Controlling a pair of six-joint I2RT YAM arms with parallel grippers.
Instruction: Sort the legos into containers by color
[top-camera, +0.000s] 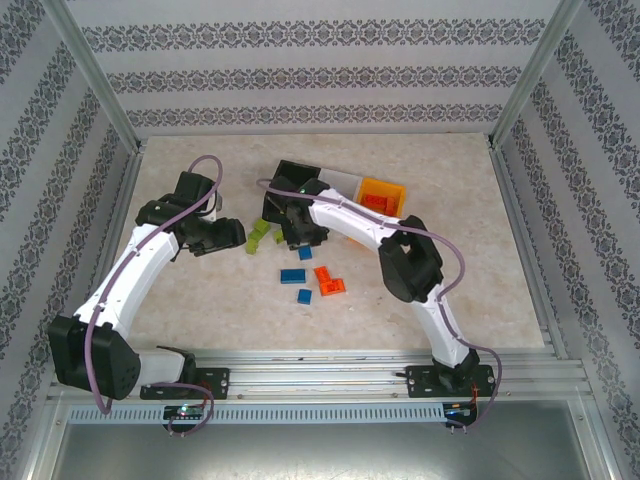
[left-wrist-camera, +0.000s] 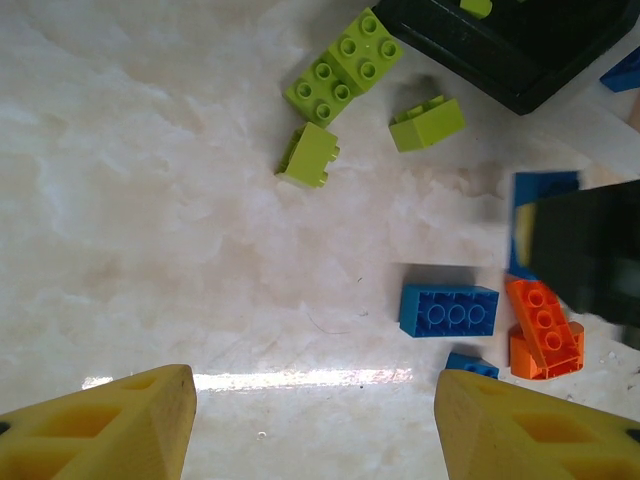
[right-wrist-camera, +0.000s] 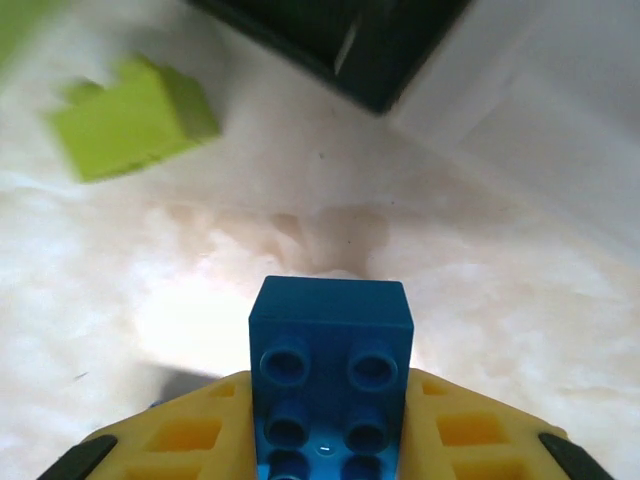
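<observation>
**A:** Which step is this?

**B:** Picking up a blue. The right gripper (right-wrist-camera: 330, 425) is clamped narrow on 1 blue brick (right-wrist-camera: 330, 340), on the table (right-wrist-camera: 480, 290) just short of the black bin (right-wrist-camera: 370, 40). I cannot tell whether the brick is off the surface yet.

**A:** And the left gripper (left-wrist-camera: 315, 400)?

**B:** Jaws apart, holding nothing. It hangs over bare table, with the green bricks (left-wrist-camera: 345, 65) ahead of it.

**A:** Next move?

**B:** Lift and carry. The black bin has a green piece (left-wrist-camera: 476, 8) in it and the orange bin (top-camera: 386, 183) has red bricks (top-camera: 375, 203). So I judge blue goes in the white bin (top-camera: 345, 183) between those 2. The brick must clear the rim before the jaws let go.
</observation>
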